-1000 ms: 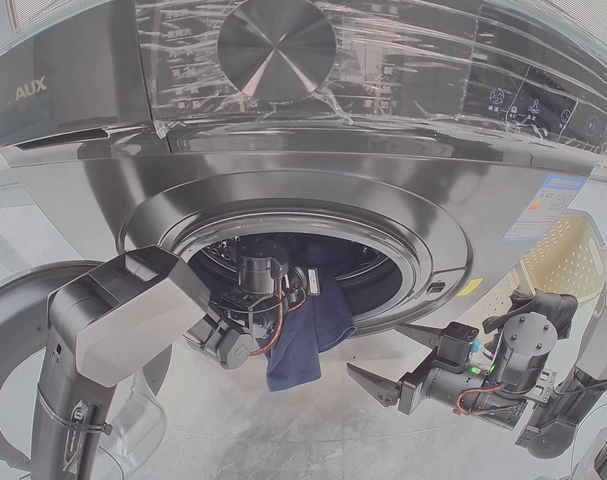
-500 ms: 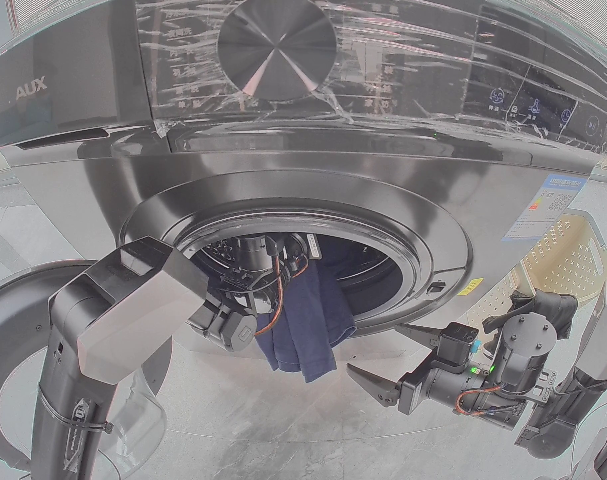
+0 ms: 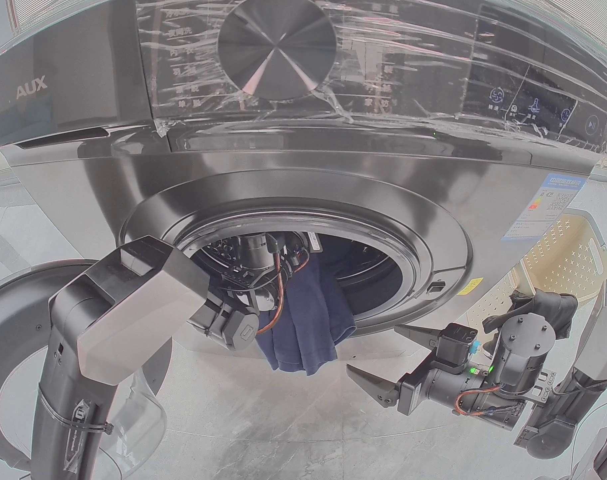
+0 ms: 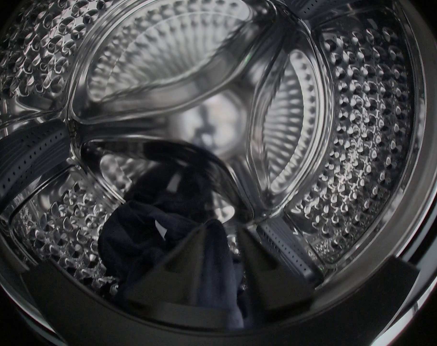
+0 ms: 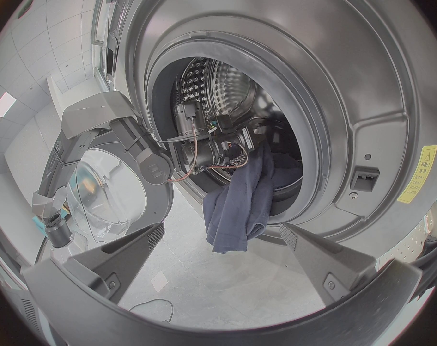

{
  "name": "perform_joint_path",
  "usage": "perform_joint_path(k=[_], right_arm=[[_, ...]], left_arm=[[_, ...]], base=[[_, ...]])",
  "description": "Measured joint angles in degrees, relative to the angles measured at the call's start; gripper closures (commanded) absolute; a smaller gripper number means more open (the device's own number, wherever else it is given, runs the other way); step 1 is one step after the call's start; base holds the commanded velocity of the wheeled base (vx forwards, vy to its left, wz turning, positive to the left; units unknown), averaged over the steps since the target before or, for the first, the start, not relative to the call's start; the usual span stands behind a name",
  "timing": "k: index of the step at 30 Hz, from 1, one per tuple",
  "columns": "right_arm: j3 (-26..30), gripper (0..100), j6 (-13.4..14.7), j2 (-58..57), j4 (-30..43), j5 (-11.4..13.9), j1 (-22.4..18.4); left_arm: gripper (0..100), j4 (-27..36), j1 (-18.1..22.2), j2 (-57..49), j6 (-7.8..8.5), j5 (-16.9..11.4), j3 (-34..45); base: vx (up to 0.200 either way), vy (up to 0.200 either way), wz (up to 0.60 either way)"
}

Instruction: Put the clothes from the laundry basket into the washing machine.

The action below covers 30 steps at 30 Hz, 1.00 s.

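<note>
At the drum mouth (image 3: pixel 420 251), navy garment (image 3: pixel 311 318) hangs loose between left pincer's parted fingers

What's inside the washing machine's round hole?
The black left gripper, opening around a dark navy cloth, inside the shiny dimpled steel drum. Cloth bunches there; anything beneath it is hidden.

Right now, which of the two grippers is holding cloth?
Neither firmly: the left gripper, reaching into the drum, is opening, the navy garment loose between its fingers; the right gripper hangs open and empty outside the washing machine.
</note>
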Motion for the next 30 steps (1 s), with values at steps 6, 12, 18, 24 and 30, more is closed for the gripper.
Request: perform_joint_path(k=[6,12,18,24,30], right_arm=[[0.0,0,0.0,0.02,0.0,0.02,0.0],[0.05,0,0.0,0.02,0.0,0.0,0.02],[0.09,0,0.0,0.06,0.0,-0.02,0.11],[0.09,0,0.0,0.09,-0.02,0.0,0.13],[0.09,0,0.0,0.11,0.0,0.0,0.13]], left_arm=[[0,4.68,-1.35,-3.97,0.28,-0.55,9.17],[0,11.64,-3.39,-9.4,0.83,-1.28,19.54],[0,14.07,-4.57,-11.5,1.67,-2.54,25.21],[100,13.74,-3.95,-9.81,2.04,-2.71,24.77],[100,13.52,-2.9,-8.41,2.74,-2.73,23.43]], base=[[0.0,0.0,0.0],[0.0,0.0,0.0],[0.0,0.0,0.0],[0.0,0.0,0.0],[0.0,0.0,0.0]])
